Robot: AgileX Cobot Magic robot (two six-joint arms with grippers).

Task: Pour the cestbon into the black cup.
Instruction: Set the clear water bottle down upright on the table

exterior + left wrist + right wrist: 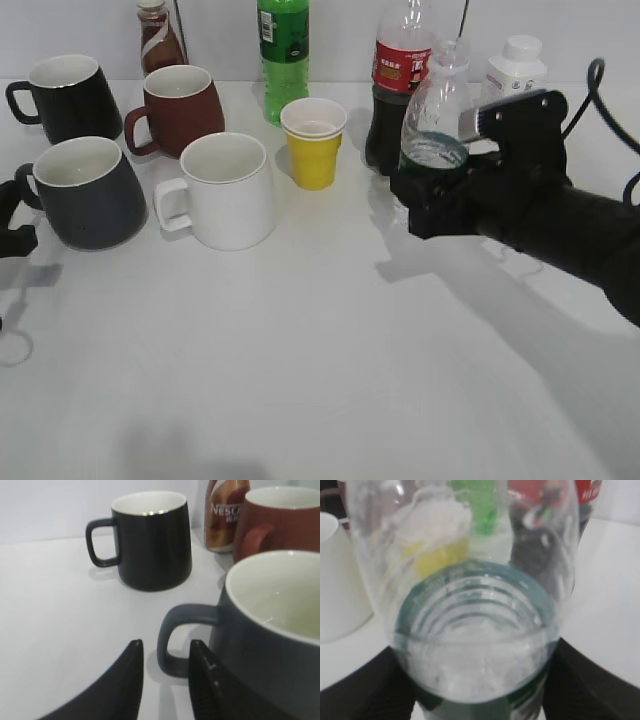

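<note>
Right gripper (432, 190) clamps clear ribbed Cestbon bottle (437, 115) | far-left charcoal tapered mug (85, 190) | we risk clipping white mug (225, 190) crossing, spilling

A white worktop (320, 380) carries the black cup (85, 190), a glossy black mug (70, 95), a maroon mug (180, 108), a white mug (225, 188), a yellow paper cup (314, 142), and cola (395, 90), green (284, 55) and brown bottles (158, 40).

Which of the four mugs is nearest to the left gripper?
The charcoal-grey tapered mug: its loop handle sits just beyond the left gripper; the others stand farther back.
</note>
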